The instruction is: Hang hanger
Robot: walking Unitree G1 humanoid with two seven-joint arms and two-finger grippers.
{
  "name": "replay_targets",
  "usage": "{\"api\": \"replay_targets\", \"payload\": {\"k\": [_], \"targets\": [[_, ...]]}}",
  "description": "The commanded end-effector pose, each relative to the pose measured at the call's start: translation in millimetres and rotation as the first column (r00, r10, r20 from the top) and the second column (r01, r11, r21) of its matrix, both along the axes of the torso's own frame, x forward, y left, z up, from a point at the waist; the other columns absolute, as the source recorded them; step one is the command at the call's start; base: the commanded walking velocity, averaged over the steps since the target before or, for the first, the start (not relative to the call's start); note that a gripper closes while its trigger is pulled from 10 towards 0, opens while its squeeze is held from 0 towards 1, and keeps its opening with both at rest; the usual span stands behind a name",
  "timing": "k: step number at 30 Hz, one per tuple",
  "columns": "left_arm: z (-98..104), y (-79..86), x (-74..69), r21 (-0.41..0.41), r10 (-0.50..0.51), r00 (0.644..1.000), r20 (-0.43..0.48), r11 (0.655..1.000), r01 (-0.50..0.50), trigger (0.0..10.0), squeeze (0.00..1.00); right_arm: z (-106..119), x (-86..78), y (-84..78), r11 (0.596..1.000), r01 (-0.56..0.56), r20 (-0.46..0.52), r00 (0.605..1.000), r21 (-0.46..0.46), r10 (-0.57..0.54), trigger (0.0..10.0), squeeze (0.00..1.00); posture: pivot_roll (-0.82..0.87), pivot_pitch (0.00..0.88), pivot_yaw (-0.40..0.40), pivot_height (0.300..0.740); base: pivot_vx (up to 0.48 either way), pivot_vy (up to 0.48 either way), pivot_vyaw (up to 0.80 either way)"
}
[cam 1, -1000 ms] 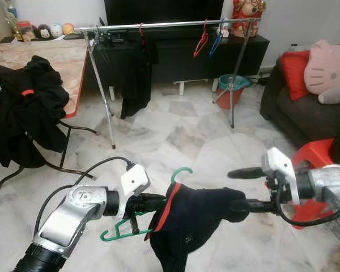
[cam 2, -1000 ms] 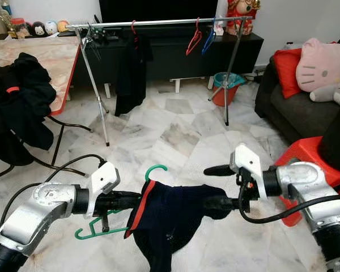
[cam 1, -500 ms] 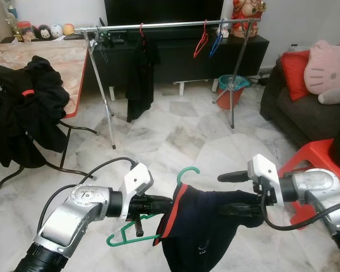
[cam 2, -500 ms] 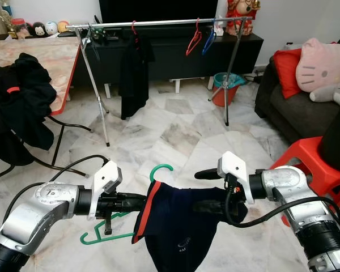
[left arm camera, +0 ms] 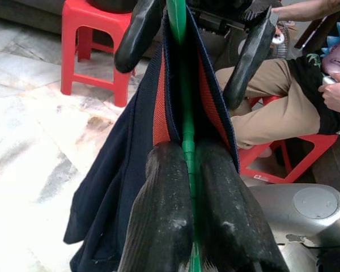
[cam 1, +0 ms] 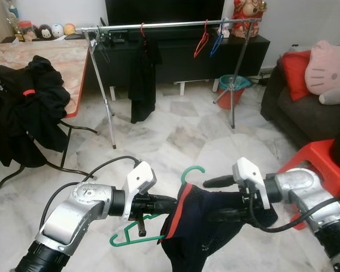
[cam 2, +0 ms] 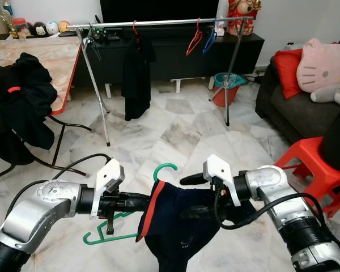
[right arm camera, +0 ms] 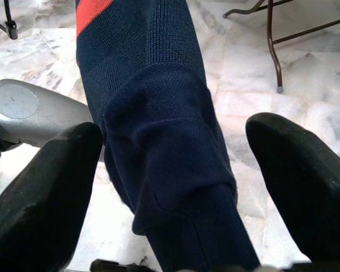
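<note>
Left wrist view: the left hand has its two black fingers pressed together on the green hanger, whose bar runs straight out between them and on through the neck of a navy garment with a red collar band. Beyond the cloth the right hand's spread fingers stand to either side of the hanger, and behind them a person in tan trousers sits by a red stool.

From the head cameras, the hanger is held low in front of the robot, above the marble floor, its hook rising between the two hands. The left hand grips the bare end of the hanger on the robot's left; the navy garment drapes over the rest and hangs down. The right hand reaches in from the right, one finger above the cloth and one lower against it. In the right wrist view its fingers are wide apart with the garment between them, not pinched.

Well beyond, a metal clothes rail carries a dark garment and a red hanger and a blue one. A counter at the left holds black clothes.
</note>
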State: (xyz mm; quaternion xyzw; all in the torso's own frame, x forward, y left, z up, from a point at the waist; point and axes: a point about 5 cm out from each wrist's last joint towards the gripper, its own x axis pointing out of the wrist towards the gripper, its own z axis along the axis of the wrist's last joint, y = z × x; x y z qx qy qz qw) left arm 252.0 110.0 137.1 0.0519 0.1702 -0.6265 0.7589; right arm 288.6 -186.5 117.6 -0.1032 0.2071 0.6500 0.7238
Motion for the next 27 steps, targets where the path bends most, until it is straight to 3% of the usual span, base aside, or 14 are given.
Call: {"api": "replay_targets", "payload": {"k": [1, 4, 5, 6, 27], "targets": [[13.0, -6.4, 1.1, -0.026, -0.036, 0.998, 0.044, 0.999, 0.038, 10.0, 0.0, 2.7, 2.1, 2.9, 1.0, -0.023, 0.004, 1.0, -0.009, 0.023, 10.0, 0.0, 0.13, 0.0, -0.03, 0.732, 0.0, 0.0, 0.0], [13.5, -6.7, 0.9, -0.026, -0.038, 0.998, 0.043, 0.999, 0.04, 10.0, 0.0, 1.9, 1.9, 2.6, 1.0, -0.028, -0.002, 1.0, -0.013, 0.028, 10.0, 0.0, 0.13, 0.0, -0.031, 0.732, 0.0, 0.0, 0.0], [13.8, -6.9, 0.7, -0.026, -0.04, 0.998, 0.042, 0.999, 0.042, 10.0, 0.0, 1.2, 1.8, 1.7, 0.999, -0.03, -0.006, 1.0, -0.017, 0.03, 4.1, 0.0, 0.13, 0.0, -0.031, 0.732, 0.0, 0.0, 0.0], [13.7, -6.5, 0.4, -0.022, -0.043, 0.998, 0.041, 0.999, 0.044, 10.0, 0.0, 1.0, 2.6, -0.9, 0.999, -0.03, -0.013, 0.999, -0.026, 0.029, 0.0, 0.0, 0.13, 0.0, -0.031, 0.732, 0.0, 0.0, 0.0], [10.7, -7.0, -0.6, -0.011, -0.05, 0.998, 0.032, 0.999, 0.051, 10.0, 0.0, 4.4, 5.8, -8.4, 0.999, -0.033, -0.021, 0.999, -0.04, 0.032, 0.0, 0.0, 0.13, 0.0, -0.025, 0.732, 0.0, 0.0, 0.0]]}}
